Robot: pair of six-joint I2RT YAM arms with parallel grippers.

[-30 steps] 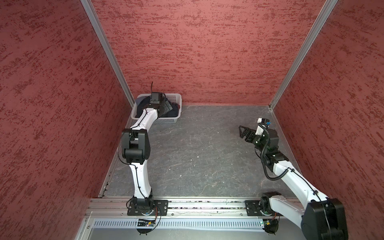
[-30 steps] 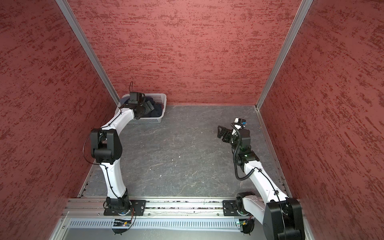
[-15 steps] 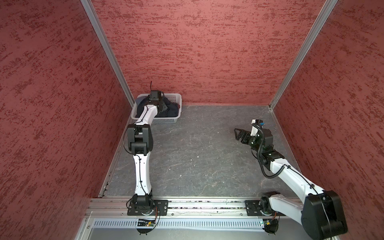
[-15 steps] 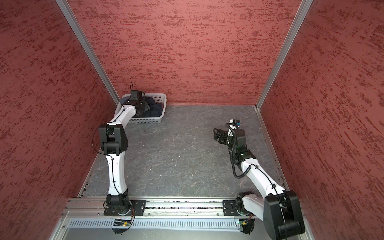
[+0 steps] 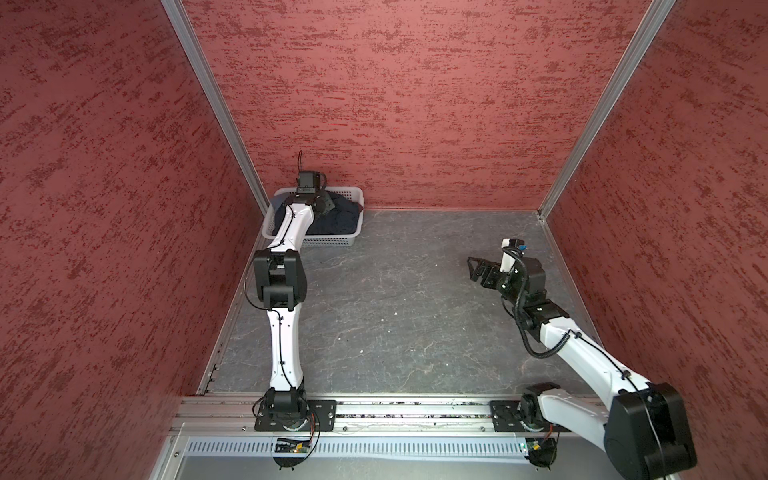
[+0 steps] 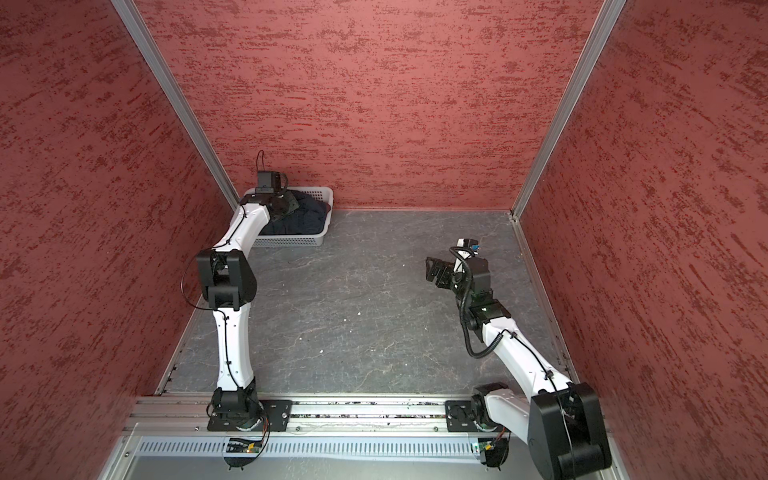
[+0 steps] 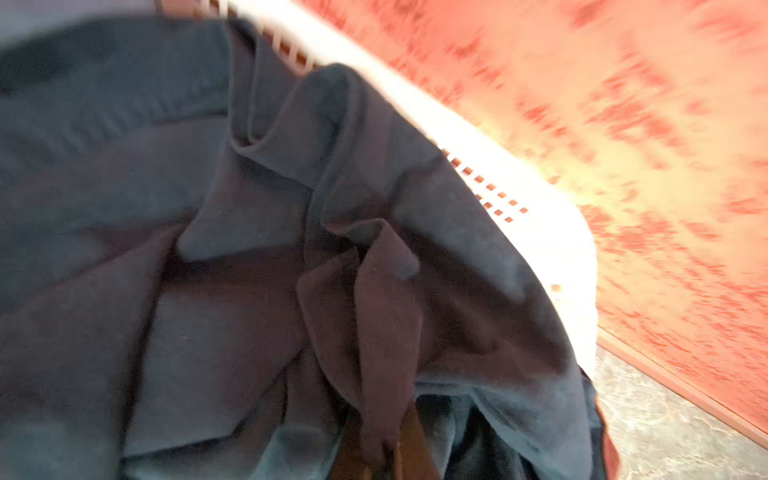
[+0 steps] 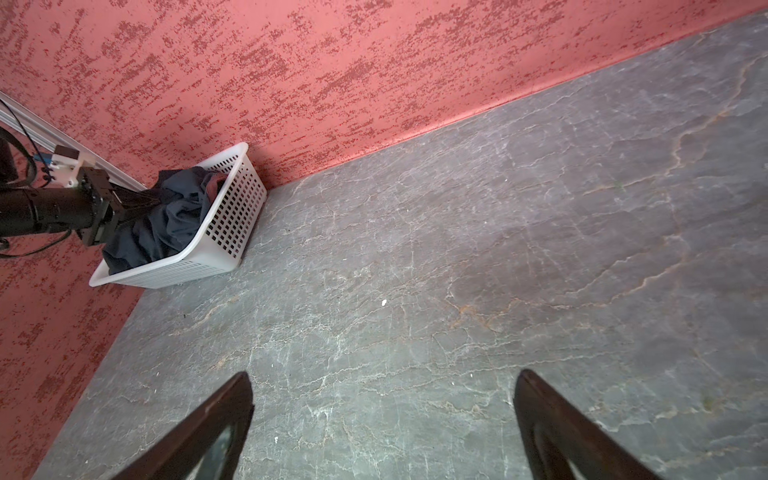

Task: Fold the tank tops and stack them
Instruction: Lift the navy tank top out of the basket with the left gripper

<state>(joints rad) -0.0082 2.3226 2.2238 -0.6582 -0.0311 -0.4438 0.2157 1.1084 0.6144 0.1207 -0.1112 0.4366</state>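
Well short of the white basket (image 5: 351, 190), the right gripper (image 5: 478, 270) hangs spread wide and empty over the bare table (image 5: 395, 311). Inside the basket, the left gripper (image 5: 330, 206) is clenched into the heaped tank tops (image 5: 340, 220). The tops lie tangled, so a lift may drag both out or tip the light basket. A second ago these jaws stood open.

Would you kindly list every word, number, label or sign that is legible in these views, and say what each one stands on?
No text can be read in any view.
tank tops: crumpled in the white basket, with no print or lettering facing a camera; the left wrist view is also blurred.
circuit board at the front rail: any markings are too small to read.
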